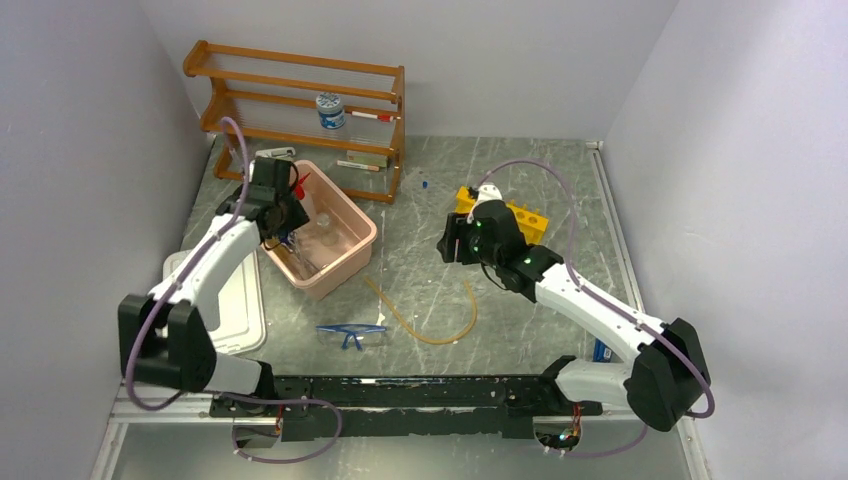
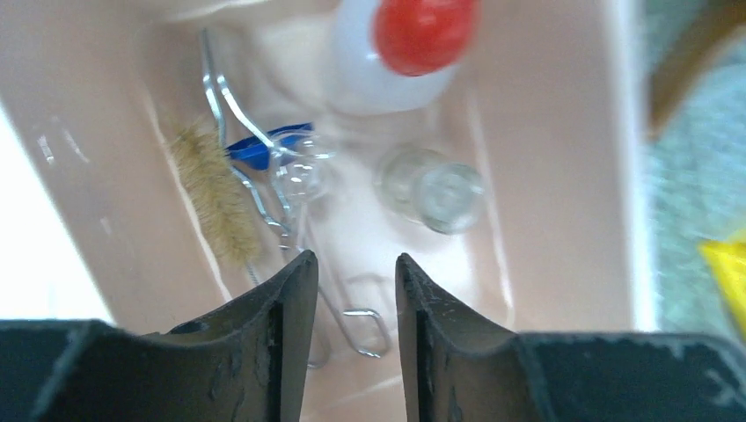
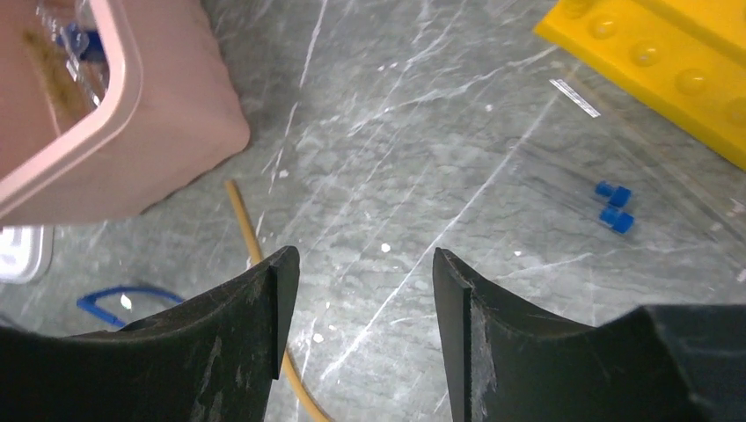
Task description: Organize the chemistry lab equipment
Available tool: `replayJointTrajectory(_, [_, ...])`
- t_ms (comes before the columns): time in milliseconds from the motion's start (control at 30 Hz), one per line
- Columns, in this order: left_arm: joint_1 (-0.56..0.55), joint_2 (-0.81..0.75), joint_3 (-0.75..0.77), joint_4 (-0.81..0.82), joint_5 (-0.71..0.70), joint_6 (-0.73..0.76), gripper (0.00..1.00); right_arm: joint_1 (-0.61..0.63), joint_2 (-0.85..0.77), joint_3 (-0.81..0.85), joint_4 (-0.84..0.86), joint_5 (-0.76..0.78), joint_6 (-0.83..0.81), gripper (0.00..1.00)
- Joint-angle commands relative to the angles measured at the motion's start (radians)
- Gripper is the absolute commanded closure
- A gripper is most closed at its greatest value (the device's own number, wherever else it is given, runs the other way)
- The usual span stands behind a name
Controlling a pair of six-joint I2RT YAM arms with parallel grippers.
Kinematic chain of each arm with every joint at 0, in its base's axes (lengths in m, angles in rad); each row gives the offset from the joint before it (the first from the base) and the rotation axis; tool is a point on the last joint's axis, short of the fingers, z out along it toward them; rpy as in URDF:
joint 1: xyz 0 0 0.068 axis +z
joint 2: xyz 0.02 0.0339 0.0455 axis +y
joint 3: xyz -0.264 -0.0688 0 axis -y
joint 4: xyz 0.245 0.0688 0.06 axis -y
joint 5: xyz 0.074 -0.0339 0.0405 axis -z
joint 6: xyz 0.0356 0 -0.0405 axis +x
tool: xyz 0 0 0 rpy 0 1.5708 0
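Observation:
My left gripper (image 2: 350, 264) is open and empty over the pink bin (image 1: 350, 225). In the bin lie the red-nozzled squeeze bottle (image 2: 396, 53), metal tongs (image 2: 264, 167), a tan bristle brush (image 2: 211, 189) and small glassware (image 2: 440, 189). My right gripper (image 3: 365, 264) is open and empty above bare table. The amber tubing (image 3: 251, 237) runs past its left finger; it loops on the table in the top view (image 1: 430, 320). Two blue-capped thin tubes (image 3: 607, 207) lie beside the yellow holed rack (image 3: 669, 61). The blue-framed goggles (image 1: 350, 335) lie near the front edge.
A wooden shelf rack (image 1: 300, 110) stands at the back left with a jar (image 1: 330, 110) and thin tubes on it. A flat white tray or lid lies left of the bin. Grey walls close in both sides.

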Motion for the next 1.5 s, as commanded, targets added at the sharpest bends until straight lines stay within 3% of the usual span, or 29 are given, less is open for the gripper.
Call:
replayJointTrajectory(0, [0.001,-0.155,0.014,0.123,0.176,0.119,0.55,0.017,0.028,0.013,0.039,-0.183,-0.087,0.39])
replayJointTrajectory(233, [0.001,-0.335,0.021,0.193,0.489,0.284,0.52,0.212,0.127,0.053,0.090,-0.284,-0.282,0.39])
replayJointTrajectory(433, [0.001,-0.543,-0.106,0.374,0.700,0.317,0.48,0.338,0.132,-0.025,0.263,-0.384,-0.434,0.41])
replayJointTrajectory(600, [0.001,-0.639,-0.144,0.386,0.650,0.313,0.41,0.392,0.198,-0.082,0.382,-0.431,-0.563,0.43])
replayJointTrajectory(1067, [0.001,-0.653,-0.138,0.336,0.627,0.308,0.40,0.458,0.399,-0.022,0.352,-0.489,-0.689,0.55])
replayJointTrajectory(1333, [0.001,-0.682,-0.104,0.238,0.570,0.327,0.40,0.462,0.431,-0.049,0.387,-0.435,-0.723,0.76])
replayJointTrajectory(1467, [0.001,-0.708,-0.117,0.226,0.558,0.320,0.40,0.463,0.436,-0.045,0.381,-0.439,-0.735,0.82])
